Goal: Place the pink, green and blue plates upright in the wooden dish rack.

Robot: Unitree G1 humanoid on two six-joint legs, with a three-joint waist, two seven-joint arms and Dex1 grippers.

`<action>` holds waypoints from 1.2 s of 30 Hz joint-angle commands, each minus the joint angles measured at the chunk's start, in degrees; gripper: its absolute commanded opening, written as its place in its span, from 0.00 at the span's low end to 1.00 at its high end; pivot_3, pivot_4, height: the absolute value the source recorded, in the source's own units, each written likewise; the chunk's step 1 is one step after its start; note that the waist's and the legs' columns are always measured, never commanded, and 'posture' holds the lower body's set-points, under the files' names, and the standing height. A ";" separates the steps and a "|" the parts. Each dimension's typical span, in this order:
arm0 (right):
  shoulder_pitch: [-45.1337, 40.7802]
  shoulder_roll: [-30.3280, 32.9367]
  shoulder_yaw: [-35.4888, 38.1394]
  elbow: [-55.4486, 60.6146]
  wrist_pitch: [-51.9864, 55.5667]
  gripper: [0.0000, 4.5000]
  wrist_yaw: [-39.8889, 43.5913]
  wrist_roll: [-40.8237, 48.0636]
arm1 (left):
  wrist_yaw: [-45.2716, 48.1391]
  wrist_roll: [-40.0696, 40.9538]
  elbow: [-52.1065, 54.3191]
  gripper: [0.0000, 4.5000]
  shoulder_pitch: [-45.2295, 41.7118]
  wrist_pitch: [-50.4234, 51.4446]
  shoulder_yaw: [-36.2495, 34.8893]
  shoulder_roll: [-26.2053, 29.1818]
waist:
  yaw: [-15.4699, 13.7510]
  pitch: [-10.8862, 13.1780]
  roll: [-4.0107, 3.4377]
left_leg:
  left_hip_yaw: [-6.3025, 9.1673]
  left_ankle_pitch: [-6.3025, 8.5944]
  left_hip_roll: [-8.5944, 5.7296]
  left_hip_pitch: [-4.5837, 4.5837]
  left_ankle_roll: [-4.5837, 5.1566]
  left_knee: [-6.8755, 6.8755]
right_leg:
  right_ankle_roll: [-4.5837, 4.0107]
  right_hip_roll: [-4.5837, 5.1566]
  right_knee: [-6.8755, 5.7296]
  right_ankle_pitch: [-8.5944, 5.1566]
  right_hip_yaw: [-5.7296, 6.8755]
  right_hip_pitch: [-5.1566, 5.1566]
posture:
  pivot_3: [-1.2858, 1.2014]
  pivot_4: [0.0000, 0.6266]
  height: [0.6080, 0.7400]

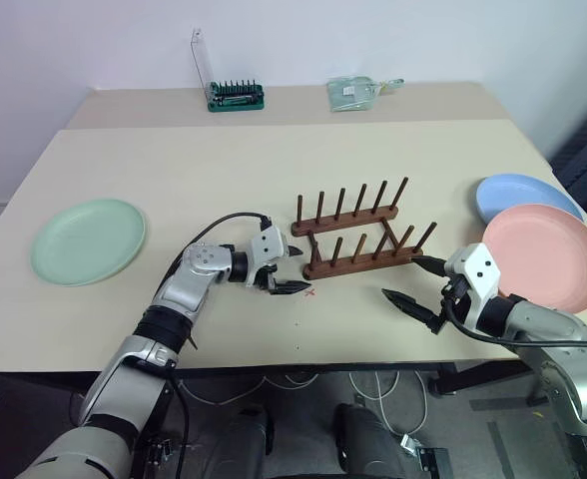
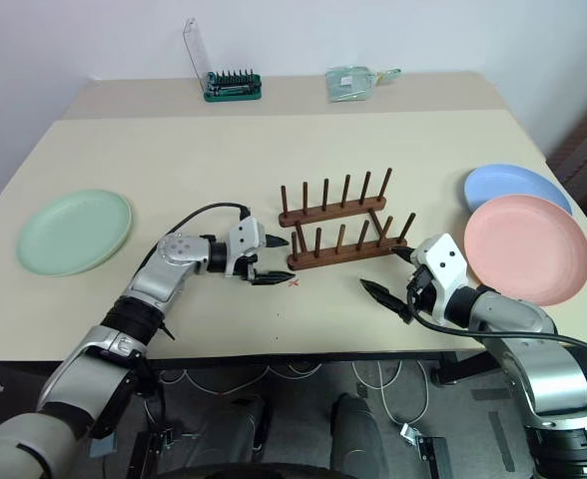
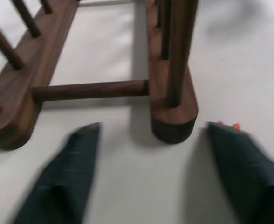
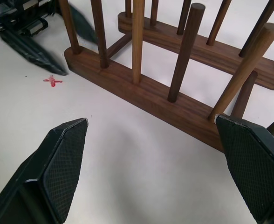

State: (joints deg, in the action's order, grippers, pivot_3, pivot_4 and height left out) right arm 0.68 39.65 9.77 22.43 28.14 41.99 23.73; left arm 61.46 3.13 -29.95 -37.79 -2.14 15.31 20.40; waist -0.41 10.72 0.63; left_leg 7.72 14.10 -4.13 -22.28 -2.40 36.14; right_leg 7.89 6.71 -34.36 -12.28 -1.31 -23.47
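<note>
From the head cameras, the wooden dish rack (image 1: 358,233) stands empty at mid-table, its two rails running left to right. The left hand (image 1: 286,269) sits just off the rack's left end, fingers spread and holding nothing. The right hand (image 1: 411,282) sits just off the rack's right end, also spread and empty. The green plate (image 1: 87,240) lies flat far to the left, well apart from the left hand. The pink plate (image 1: 544,256) lies flat just right of the right hand, overlapping the blue plate (image 1: 526,197) behind it. The right arm is judged much the nearer to a plate.

In the left wrist view, the rack's near rail end sits between the open fingers (image 3: 71,168), untouched.

In the right wrist view, the rack stretches diagonally ahead of the parted fingers (image 4: 66,161).
</note>
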 commanded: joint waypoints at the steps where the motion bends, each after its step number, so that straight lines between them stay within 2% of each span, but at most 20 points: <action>1: -0.19 1.34 1.71 1.27 -0.76 1.00 0.26 -0.15 | -0.54 0.09 2.98 0.99 2.41 0.27 -1.51 2.04 | 0.13 0.00 -0.01 | 0.00 0.00 0.00 0.00 0.00 0.00 | 0.00 0.00 0.00 0.00 0.00 0.00 | 0.52 0.24 1.00; 3: -0.03 1.62 1.72 1.14 -0.66 1.00 0.32 -0.32 | -0.54 0.64 5.22 0.99 3.91 2.18 -2.13 2.97 | 0.14 0.00 -0.01 | 0.00 0.00 0.00 0.01 0.00 0.00 | 0.00 0.00 -0.02 0.00 0.00 0.00 | 0.52 0.24 1.00; 6: 0.45 3.03 -0.21 -0.36 -0.72 0.80 0.92 -2.51 | 2.13 6.36 17.15 0.79 11.10 10.49 -4.24 6.13 | 1.03 -0.02 -0.03 | -0.01 0.01 0.02 0.03 0.02 -0.02 | 0.00 0.00 -0.03 0.00 -0.01 -0.01 | 0.52 0.24 1.00; 7: 0.40 3.17 -0.62 -0.86 -1.14 0.71 0.68 -3.32 | 2.53 7.13 19.89 0.70 12.52 12.00 -4.19 6.69 | 1.21 -0.01 -0.02 | -0.01 0.03 0.03 0.03 0.05 -0.05 | 0.00 0.00 -0.05 -0.01 -0.01 -0.01 | 0.52 0.24 1.00; 11: -0.76 3.50 -2.02 -4.08 -1.98 0.23 -0.11 -6.43 | 1.51 6.75 27.29 0.24 15.01 17.66 -0.98 6.50 | 0.86 0.00 -0.06 | 0.01 0.04 0.02 0.03 0.06 0.01 | -0.02 0.00 -0.08 -0.01 -0.01 0.01 | 0.52 0.24 1.00; 13: -1.39 3.81 -3.03 -5.98 -3.00 0.01 -0.94 -8.93 | 0.20 5.36 29.89 0.23 15.39 19.67 1.04 5.73 | 0.75 0.00 -0.05 | 0.01 0.04 0.00 0.03 0.06 0.06 | -0.02 0.01 -0.04 -0.01 -0.01 0.07 | 0.52 0.24 1.00; 16: -2.82 3.88 -4.46 -7.96 -3.63 0.01 -1.47 -11.36 | -2.13 4.23 31.41 0.23 15.05 19.85 3.14 3.49 | 0.90 0.00 -0.05 | 0.00 0.04 -0.02 0.02 0.06 0.05 | -0.02 0.03 -0.01 -0.01 -0.01 0.07 | 0.52 0.24 1.00; 20: -5.43 2.93 -6.04 -10.08 -4.21 0.01 -2.97 -14.07 | -8.10 -0.95 26.95 0.23 13.07 19.98 5.48 1.16 | 1.09 -0.01 -0.05 | -0.02 0.04 0.00 0.03 0.06 0.03 | -0.01 0.02 -0.06 0.00 -0.01 0.01 | 0.52 0.24 1.00; 29: -14.80 -2.38 -11.89 -19.91 -6.01 0.01 -8.23 -20.78 | -20.19 -4.94 19.81 0.23 10.54 14.67 3.08 -1.69 | 1.15 -0.05 -0.04 | -0.04 0.03 0.00 0.15 0.05 0.07 | -0.03 0.02 -0.08 0.01 -0.02 0.10 | 0.52 0.24 1.00; 36: -19.38 -4.53 -12.96 -25.93 -9.05 0.01 -9.45 -23.03 | -25.95 -6.23 14.55 0.23 7.95 12.37 1.65 -2.30 | 1.17 -0.06 -0.05 | -0.05 0.02 0.00 0.22 0.04 0.05 | -0.03 0.01 -0.13 0.02 -0.02 0.11 | 0.52 0.24 1.00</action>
State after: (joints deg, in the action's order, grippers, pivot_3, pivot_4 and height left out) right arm -17.99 35.16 -3.25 -2.92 20.16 32.96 1.26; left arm 37.22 -1.36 -13.60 -29.81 10.13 18.47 17.79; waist 0.77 10.66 0.57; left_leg 7.66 14.12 -4.14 -22.06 -2.36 36.19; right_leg 7.87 6.73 -34.49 -12.26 -1.33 -23.35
